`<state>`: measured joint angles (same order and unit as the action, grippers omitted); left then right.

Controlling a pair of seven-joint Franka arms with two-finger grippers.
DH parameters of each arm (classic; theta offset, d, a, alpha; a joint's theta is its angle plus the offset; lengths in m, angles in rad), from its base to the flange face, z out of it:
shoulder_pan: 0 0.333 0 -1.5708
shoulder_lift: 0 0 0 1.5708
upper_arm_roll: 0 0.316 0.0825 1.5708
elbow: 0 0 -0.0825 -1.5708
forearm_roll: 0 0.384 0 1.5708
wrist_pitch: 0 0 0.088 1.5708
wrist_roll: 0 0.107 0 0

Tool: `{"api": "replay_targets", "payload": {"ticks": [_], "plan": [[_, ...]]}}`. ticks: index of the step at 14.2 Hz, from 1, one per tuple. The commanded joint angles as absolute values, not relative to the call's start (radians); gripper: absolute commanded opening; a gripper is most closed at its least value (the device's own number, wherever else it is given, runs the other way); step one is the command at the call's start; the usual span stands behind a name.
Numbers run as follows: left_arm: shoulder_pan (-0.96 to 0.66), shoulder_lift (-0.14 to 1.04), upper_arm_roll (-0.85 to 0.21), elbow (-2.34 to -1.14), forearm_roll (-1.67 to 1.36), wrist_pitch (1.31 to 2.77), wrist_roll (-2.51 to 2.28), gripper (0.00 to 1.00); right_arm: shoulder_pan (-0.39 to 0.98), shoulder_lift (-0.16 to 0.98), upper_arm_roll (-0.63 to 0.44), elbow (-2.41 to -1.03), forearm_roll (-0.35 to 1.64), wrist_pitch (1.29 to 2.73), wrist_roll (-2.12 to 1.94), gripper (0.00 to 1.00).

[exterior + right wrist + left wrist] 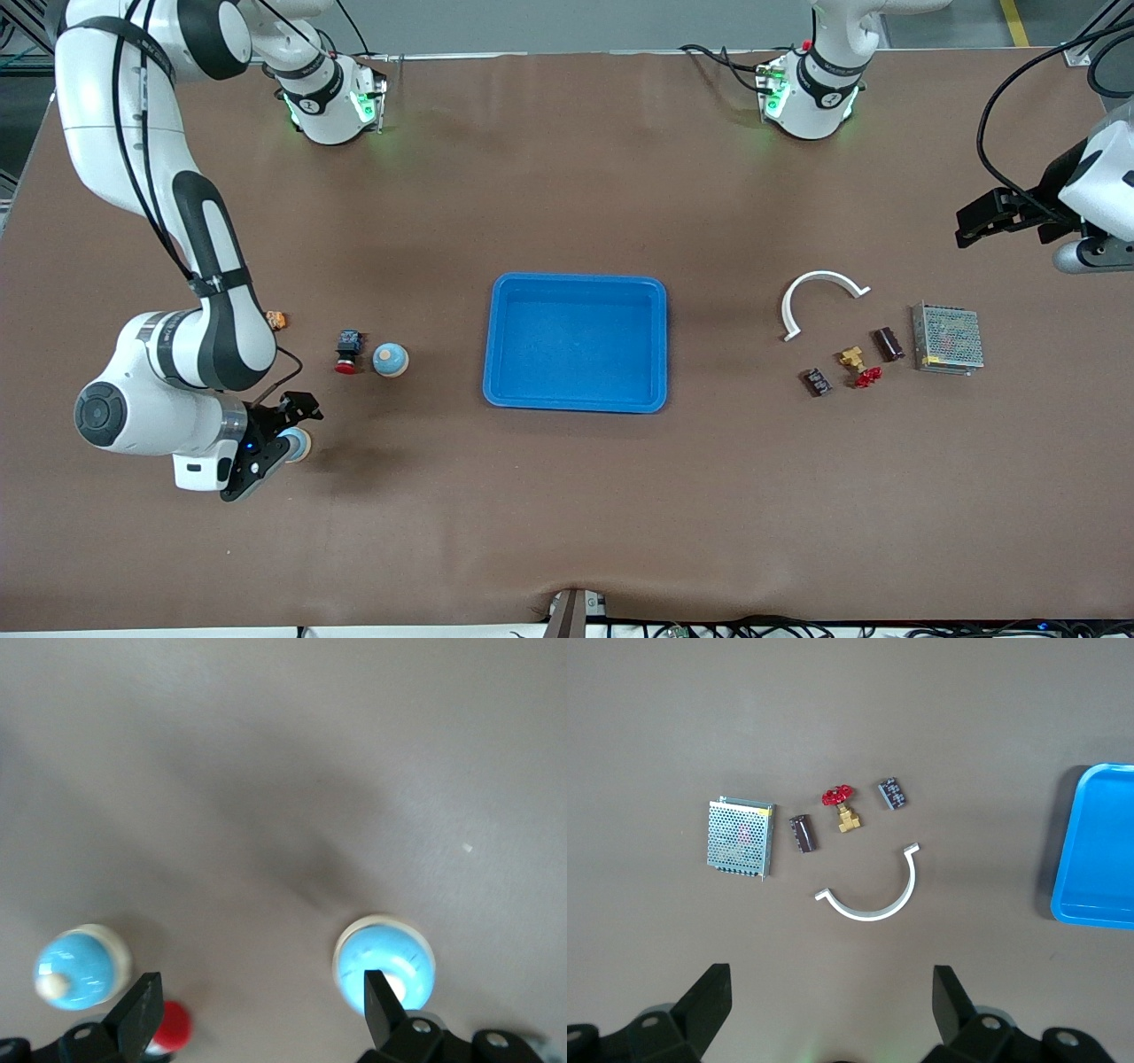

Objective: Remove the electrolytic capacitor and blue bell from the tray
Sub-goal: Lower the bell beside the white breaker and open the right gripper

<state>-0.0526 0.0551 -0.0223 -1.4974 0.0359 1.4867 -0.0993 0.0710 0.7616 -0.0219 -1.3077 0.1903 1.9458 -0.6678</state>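
Brown matting covers the whole table, and the tray (576, 342) at its centre is already empty. The right gripper (282, 440) stands low at the right arm's end with its jaws apart, and the blue bell (298, 443) sits on the table between or just under them (probably just set down, though the fingers partly hide it). The electrolytic capacitor (889, 344) lies at about three o'clock from the tray. The left gripper (997, 216) waits above those parts, jaws apart.
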Motion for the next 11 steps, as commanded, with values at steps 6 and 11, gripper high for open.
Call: {"api": "replay_targets", "payload": {"ticks": [6, 11], "plan": [[-0.051, 0.041, -0.018, -1.503, 0.011, 1.483, -0.101, 1.00, 0.107, 0.465, -0.025, -1.319, 0.115, 1.603, -0.302, 1.00], [-0.051, 0.038, -0.018, -1.503, 0.011, 1.483, -0.098, 1.00, 0.086, 0.301, -0.035, -1.400, 0.072, 1.523, -0.270, 1.00]]}}
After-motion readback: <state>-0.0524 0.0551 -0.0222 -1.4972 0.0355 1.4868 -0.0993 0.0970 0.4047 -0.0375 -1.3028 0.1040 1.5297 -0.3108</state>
